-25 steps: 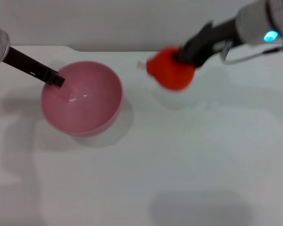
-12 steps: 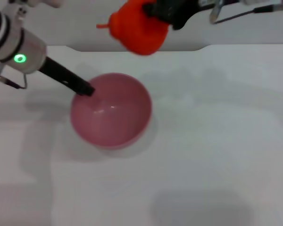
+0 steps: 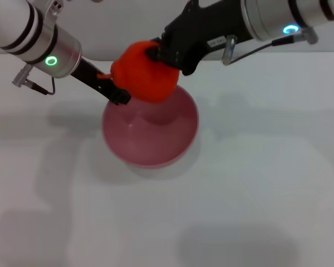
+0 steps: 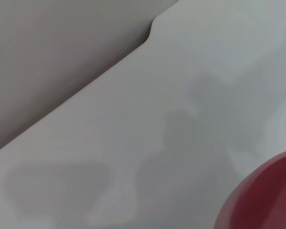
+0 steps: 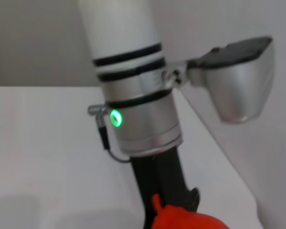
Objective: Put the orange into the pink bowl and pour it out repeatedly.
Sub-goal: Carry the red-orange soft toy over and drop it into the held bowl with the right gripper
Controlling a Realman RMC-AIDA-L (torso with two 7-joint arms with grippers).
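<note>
Right tool (image 3: 156,55) is gripping the orange (image 3: 143,72) above the bowl (image 3: 156,139) (nothing inside), left tool (image 3: 119,95) is pinching its rim.

I find no readable text, brand or number anywhere. Small white label on black housing of right arm (image 3: 214,40) at 1 o'clock in head view: marks on it too small to make out. Same for small white mark on black link of left arm (image 3: 94,75).
</note>
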